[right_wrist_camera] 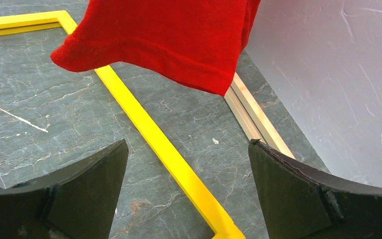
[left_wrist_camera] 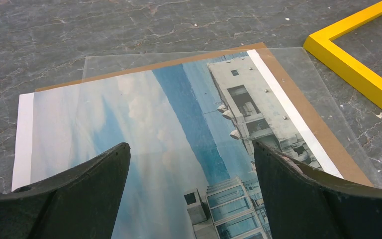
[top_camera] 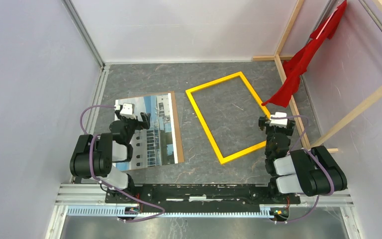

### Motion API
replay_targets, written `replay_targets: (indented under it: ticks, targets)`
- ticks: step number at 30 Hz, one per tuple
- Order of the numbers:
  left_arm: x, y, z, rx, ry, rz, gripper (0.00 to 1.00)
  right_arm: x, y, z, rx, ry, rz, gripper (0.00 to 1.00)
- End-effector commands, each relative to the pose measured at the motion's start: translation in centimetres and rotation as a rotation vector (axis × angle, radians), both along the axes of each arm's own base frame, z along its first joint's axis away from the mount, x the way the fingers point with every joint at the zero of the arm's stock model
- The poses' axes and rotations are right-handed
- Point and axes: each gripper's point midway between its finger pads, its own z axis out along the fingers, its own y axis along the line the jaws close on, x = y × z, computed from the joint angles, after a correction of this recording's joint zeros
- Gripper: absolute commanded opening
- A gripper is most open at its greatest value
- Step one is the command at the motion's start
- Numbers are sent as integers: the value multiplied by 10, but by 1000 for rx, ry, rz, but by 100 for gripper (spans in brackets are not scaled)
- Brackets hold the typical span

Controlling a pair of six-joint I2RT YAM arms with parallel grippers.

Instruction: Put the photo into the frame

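Note:
The photo [top_camera: 155, 127] lies face up at left, a white building against blue sky, on a brown backing sheet [top_camera: 178, 130] with a clear pane [left_wrist_camera: 308, 74] over it. In the left wrist view the photo [left_wrist_camera: 179, 129] fills the middle. My left gripper [top_camera: 129, 118] hovers over the photo, open and empty. The yellow frame [top_camera: 205, 127] lies flat at centre, yellow side up. My right gripper [top_camera: 277, 124] is open and empty above the frame's right side. Its right rail [right_wrist_camera: 164, 144] runs between the fingers [right_wrist_camera: 79, 194].
A red cloth [top_camera: 298, 69] hangs from bare wooden beams [top_camera: 288, 94] at the right, its low corner [right_wrist_camera: 169, 40] over the frame's right rail. White walls enclose the grey marbled table [top_camera: 229, 114]. An aluminium rail [right_wrist_camera: 253, 114] runs along the right wall.

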Motion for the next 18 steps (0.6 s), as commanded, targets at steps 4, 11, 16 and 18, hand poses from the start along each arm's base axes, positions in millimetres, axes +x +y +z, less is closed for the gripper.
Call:
replay_targets:
  ticks: [4,11,16,18]
  targets:
    - [5,3,10,5,-39,18,100,-27,-5,-28,-21,82,1,98]
    - [4,7,15,-10,-48,36,100,-4,-25,-10,67,149,-182,98]
    - [26,18,32,-34,61,73,100,39,-25,48,289,153,-316,98]
    - [39,21,45,-22,125,72,100,34,-37,45,435,205,-469,98]
